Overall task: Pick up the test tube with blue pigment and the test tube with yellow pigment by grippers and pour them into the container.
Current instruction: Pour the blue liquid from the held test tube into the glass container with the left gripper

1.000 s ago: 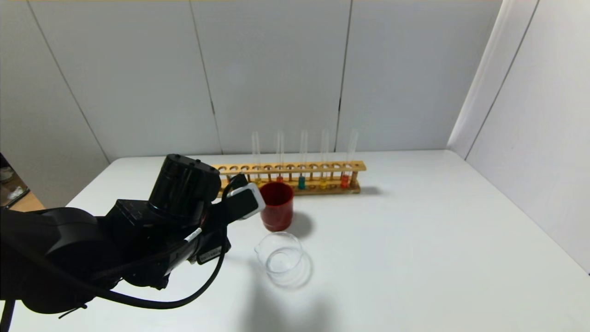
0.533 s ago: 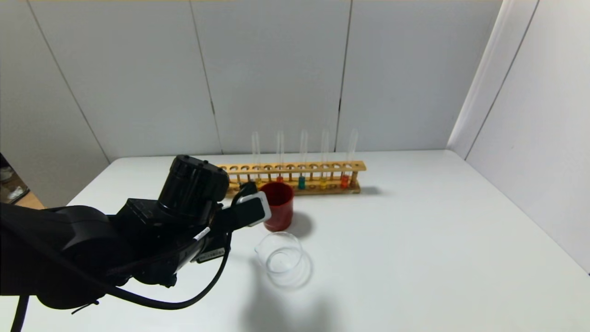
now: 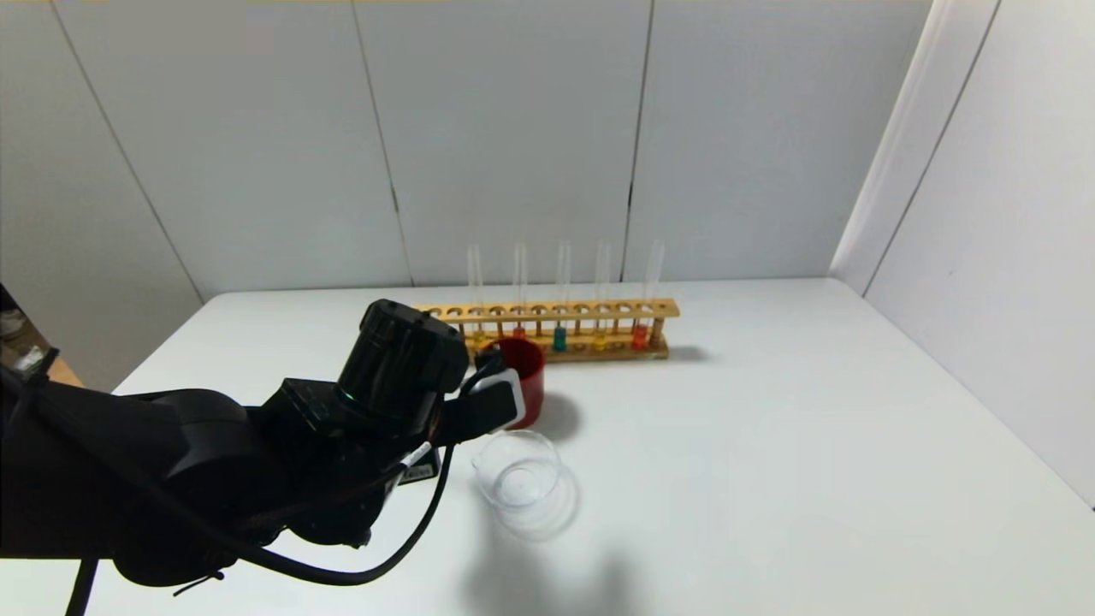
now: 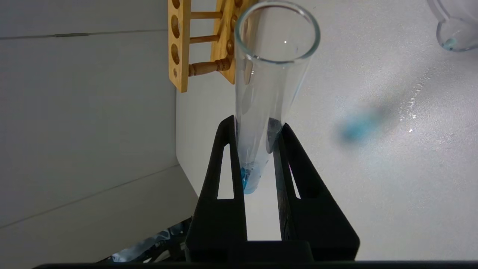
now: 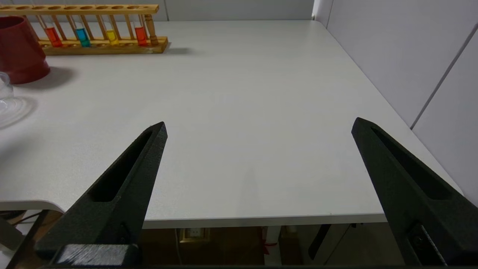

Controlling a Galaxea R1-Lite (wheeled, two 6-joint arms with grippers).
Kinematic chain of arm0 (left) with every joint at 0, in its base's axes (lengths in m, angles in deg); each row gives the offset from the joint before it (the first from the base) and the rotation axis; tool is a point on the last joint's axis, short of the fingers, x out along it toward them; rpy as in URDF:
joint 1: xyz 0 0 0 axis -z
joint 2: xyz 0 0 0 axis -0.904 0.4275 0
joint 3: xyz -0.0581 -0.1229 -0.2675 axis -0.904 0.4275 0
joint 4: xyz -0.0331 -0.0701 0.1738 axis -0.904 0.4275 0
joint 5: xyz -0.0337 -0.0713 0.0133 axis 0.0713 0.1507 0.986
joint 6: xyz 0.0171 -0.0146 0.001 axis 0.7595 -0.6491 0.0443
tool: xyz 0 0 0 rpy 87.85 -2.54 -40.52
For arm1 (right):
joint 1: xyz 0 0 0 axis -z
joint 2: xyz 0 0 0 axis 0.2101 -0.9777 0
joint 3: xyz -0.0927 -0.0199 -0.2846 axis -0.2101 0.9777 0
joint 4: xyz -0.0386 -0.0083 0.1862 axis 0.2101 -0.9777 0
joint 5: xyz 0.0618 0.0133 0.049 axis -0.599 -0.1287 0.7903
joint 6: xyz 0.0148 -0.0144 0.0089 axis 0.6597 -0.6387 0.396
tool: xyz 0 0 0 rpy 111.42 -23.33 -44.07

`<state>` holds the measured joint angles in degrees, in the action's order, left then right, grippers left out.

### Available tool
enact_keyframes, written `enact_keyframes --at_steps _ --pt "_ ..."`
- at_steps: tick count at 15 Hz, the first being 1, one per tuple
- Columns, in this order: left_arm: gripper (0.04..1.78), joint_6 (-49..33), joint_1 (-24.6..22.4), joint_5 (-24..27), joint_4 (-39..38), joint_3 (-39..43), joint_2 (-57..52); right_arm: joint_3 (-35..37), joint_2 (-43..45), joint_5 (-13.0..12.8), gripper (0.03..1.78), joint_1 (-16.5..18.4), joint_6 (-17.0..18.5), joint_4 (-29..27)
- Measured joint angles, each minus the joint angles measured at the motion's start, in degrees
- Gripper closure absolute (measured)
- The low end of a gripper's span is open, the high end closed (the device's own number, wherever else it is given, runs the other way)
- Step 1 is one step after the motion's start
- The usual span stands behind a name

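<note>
A test tube with blue pigment (image 4: 274, 74) is clamped between the jaws of the left gripper (image 4: 255, 129), near its rounded end, where a little blue liquid sits. In the head view the tube itself cannot be made out, hidden perhaps behind the arm. The glass beaker (image 3: 519, 479) stands on the tabletop (image 3: 770, 445) just beside the arm, in front of the red cup (image 3: 523, 376). The yellow tube (image 5: 111, 36) is seen in the wooden rack (image 3: 590, 329). The right gripper (image 5: 257, 149) is parked near the tabletop edge, jaws wide apart.

If the tube is tipped before its mouth is over the beaker, liquid could be spilled; the cup could also be knocked by the arm. Compared with a second earlier, the left gripper has been turned a little, almost in place.
</note>
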<state>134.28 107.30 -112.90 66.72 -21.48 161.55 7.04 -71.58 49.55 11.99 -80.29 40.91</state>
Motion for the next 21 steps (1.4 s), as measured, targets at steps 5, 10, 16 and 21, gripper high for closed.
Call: enact_keyframes --at_steps 5,10,16,21 --pt "1.55 0.59 1.63 -1.71 0.09 0.45 0.07 0.00 0.00 0.00 0.08 -0.02 0.00 0.00" --pt "1.55 1.24 3.83 -4.35 0.04 1.49 -0.01 0.00 0.00 0.00 0.08 -0.02 0.00 0.00" --pt "1.55 2.01 6.01 -7.57 0.66 3.25 -0.06 0.00 0.00 0.00 0.08 -0.02 0.00 0.00" --pt "1.55 2.07 7.72 -8.13 0.77 3.51 0.30 0.00 0.00 0.00 0.08 -0.02 0.00 0.00"
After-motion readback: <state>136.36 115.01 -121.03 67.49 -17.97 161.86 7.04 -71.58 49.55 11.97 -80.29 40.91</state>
